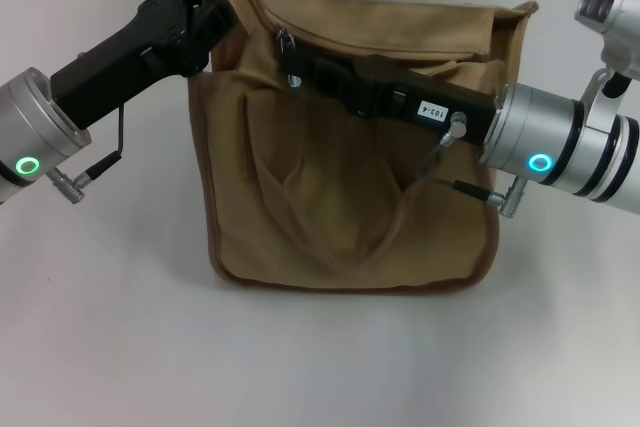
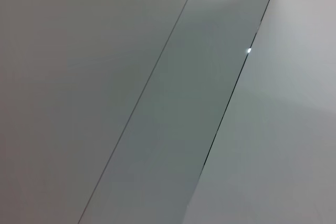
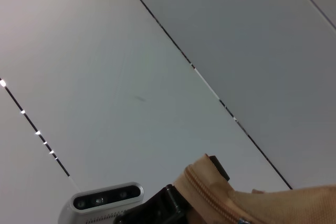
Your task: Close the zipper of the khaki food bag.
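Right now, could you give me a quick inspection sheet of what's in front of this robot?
Surface: white table, bare around the bag.
Job's things: khaki food bag stands upright at the middle; zipper runs along its top edge, silver pull tab near the bag's left end.
Clutter: nothing seen.
Grippers: left gripper at the bag's top left corner; right gripper reaches across the bag top, just beside the pull tab.
Cables: thin black leads hang by both wrists.
Surroundings: grey wall panels behind the table.
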`<state>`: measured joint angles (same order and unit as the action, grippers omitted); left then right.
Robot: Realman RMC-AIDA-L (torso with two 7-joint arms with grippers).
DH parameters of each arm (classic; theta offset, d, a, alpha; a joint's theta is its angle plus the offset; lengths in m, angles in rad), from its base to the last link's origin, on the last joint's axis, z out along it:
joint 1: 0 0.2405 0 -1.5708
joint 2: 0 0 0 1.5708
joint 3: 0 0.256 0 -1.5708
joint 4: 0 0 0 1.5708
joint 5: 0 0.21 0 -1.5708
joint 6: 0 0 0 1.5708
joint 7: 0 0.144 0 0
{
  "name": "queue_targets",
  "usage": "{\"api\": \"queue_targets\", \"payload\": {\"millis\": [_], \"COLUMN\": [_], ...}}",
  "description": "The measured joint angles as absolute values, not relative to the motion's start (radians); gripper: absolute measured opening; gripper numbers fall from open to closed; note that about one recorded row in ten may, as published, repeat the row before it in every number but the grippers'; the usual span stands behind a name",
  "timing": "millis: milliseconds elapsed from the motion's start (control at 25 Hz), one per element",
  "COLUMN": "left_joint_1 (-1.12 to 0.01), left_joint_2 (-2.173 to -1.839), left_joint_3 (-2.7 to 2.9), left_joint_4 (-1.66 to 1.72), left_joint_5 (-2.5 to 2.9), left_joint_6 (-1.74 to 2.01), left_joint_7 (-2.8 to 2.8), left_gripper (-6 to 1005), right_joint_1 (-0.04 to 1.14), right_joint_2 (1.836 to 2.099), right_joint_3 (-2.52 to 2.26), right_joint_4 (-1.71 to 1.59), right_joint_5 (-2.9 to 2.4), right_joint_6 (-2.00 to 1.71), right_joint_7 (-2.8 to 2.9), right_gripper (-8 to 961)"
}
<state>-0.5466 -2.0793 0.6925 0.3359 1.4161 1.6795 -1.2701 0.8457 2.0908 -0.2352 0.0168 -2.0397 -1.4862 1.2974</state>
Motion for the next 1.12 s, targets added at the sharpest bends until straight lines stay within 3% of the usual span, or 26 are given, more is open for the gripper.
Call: {"api": "queue_targets", "payload": {"millis": [240, 1120], "left_joint_1": [-0.546, -0.501], "left_joint_2": [-2.079, -2.072], "left_joint_3": [0.691, 0.612], "left_joint_4": [0.336, 0.338], "left_joint_5": [1.415, 1.402], "left_joint_6": [1.68, 1.671], "left_joint_7": [-1.27, -1.26], "left_gripper": [28, 27], "right_joint_1": [0.845, 0.712], "right_joint_2": [2.091, 2.082], "right_joint_3": [-0.234, -0.212], "right_joint_4": [0.017, -0.031], "right_joint_5": [-2.039, -2.026], "right_joint_6": [-1.485, -1.537], "right_joint_7": [1.297, 1.332], "right_gripper": [-2, -1]}}
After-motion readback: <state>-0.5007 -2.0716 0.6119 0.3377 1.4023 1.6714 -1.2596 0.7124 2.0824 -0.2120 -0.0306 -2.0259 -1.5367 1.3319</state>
